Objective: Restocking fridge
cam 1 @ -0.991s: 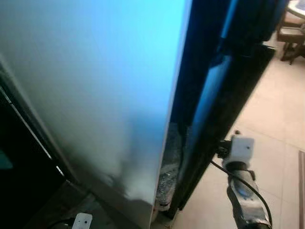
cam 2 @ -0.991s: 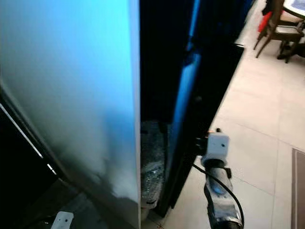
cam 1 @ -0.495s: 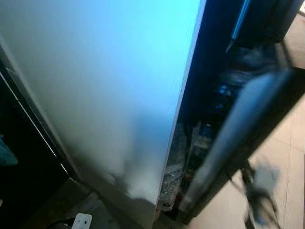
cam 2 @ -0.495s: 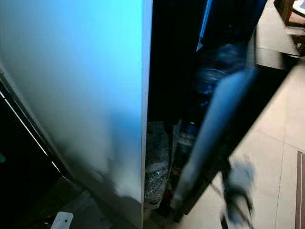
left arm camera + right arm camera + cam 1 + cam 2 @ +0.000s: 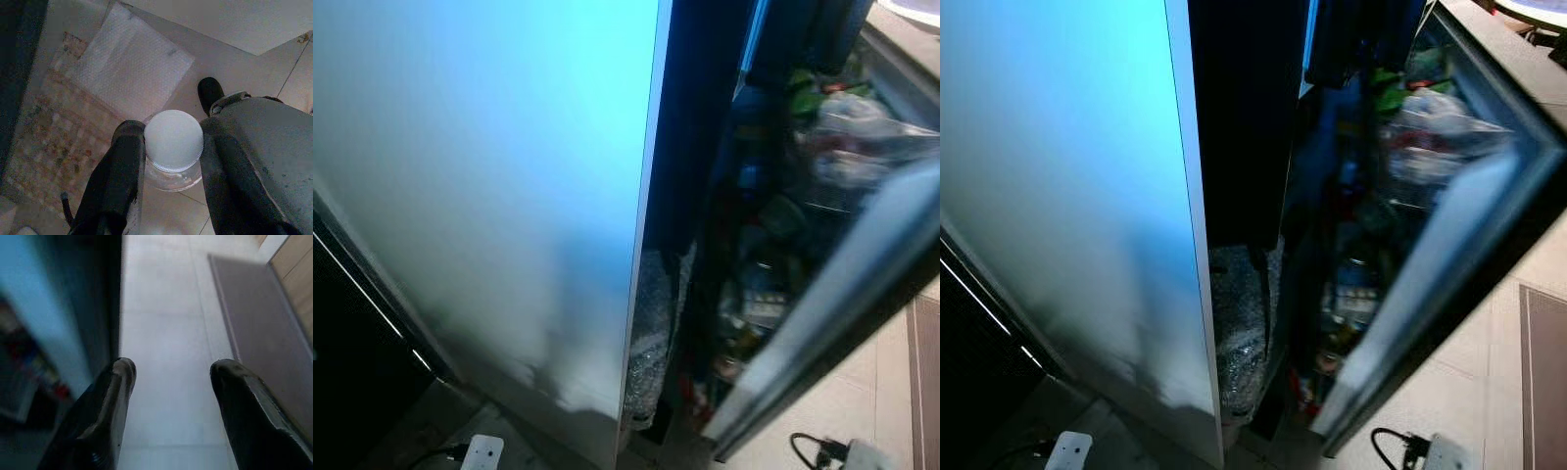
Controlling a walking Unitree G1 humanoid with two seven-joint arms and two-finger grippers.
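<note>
Nearest the floor, the left hand (image 5: 166, 147) hangs low with its two black fingers (image 5: 128, 147) closed on a clear bottle (image 5: 173, 159), clamped just under its white cap (image 5: 173, 140). The bottle hangs upright over the tiled floor (image 5: 274, 29), near a sheet of bubble wrap (image 5: 129, 61) in the upper part of that wrist picture. I judge it is parked down there so the item to be stocked stays clear of the door's path.

The right hand (image 5: 168, 377) stands open and empty, fingers (image 5: 115, 382) spread apart over pale floor tiles, with a grey mat (image 5: 254, 298) at the upper right of its picture and the dark edge of the fridge at the left. In the head views, a white part with a black cable (image 5: 847, 452) at the lower right corner appears to belong to the right arm.

Further in, the fridge door (image 5: 1430, 284) runs diagonally across the right half of the head views, swung partly open. Its blur suggests it is in motion. Behind it the door shelves and interior (image 5: 773, 255) hold packed goods: bottles, jars and green produce near the top, all too blurred to name individually. A wad of crinkled plastic wrap (image 5: 1239, 362) sits at the foot of the opening, lower centre.

A pale blue panel (image 5: 489, 176) separate from the fridge fills the left half of the frame.

The door is still being swung wider; placing the bottle is not yet begun.
</note>
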